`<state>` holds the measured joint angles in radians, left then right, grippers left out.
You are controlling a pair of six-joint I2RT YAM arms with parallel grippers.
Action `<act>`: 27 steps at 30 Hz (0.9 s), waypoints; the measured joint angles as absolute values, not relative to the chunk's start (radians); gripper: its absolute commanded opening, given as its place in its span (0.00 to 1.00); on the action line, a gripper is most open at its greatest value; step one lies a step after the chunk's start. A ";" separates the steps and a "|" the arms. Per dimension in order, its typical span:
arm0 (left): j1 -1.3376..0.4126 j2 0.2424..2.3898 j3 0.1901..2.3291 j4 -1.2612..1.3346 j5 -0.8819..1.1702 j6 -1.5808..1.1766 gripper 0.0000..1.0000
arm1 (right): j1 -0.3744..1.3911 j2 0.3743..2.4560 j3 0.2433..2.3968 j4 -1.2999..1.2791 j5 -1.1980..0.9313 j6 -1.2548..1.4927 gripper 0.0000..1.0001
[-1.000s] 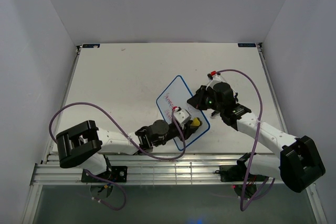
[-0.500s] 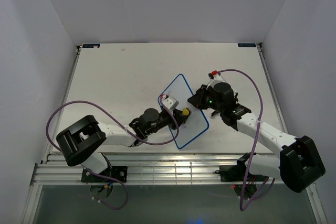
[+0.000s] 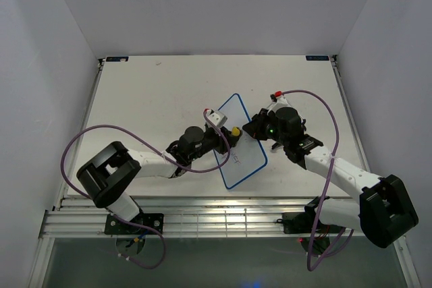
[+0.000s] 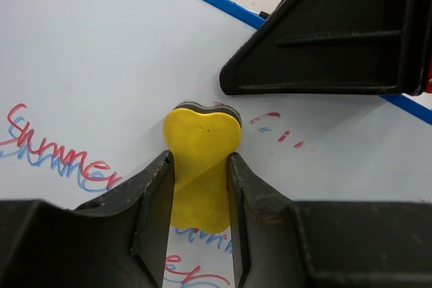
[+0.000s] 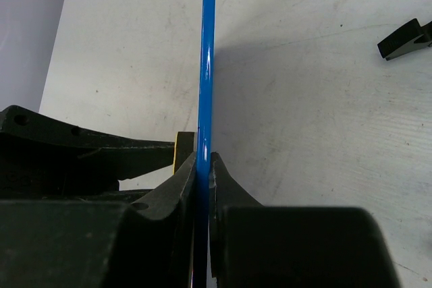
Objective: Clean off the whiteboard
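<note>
The whiteboard (image 3: 244,153), white with a thin blue rim, lies tilted at the table's middle. Red-purple writing (image 4: 61,150) remains on it in the left wrist view. My left gripper (image 3: 231,134) is shut on a small yellow sponge (image 4: 200,160) and presses it on the board (image 4: 101,52), near its right rim. My right gripper (image 3: 253,129) is shut on the board's blue rim (image 5: 206,65), seen edge-on in the right wrist view, and one of its fingers (image 4: 324,38) shows beside the sponge. The sponge's corner (image 5: 182,143) peeks past the rim.
The white table (image 3: 148,99) has raised edges and white walls on three sides. A small black piece (image 5: 405,38) lies on the table to the right of the board. Purple cables (image 3: 101,136) loop over both arms.
My left gripper has carried the sponge up the board, from its near right part to the far right rim by the right gripper. The writing on the middle is still there.
</note>
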<state>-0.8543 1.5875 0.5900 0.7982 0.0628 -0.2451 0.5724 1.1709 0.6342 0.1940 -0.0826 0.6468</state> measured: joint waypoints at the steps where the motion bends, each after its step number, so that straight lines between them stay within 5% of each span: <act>1: -0.854 1.588 0.594 0.793 0.064 -0.244 0.00 | 0.572 1.171 0.632 0.198 -0.081 0.648 0.08; 27: -0.860 1.589 0.628 0.743 0.047 -0.278 0.00 | 0.572 1.165 0.624 0.205 -0.070 0.649 0.08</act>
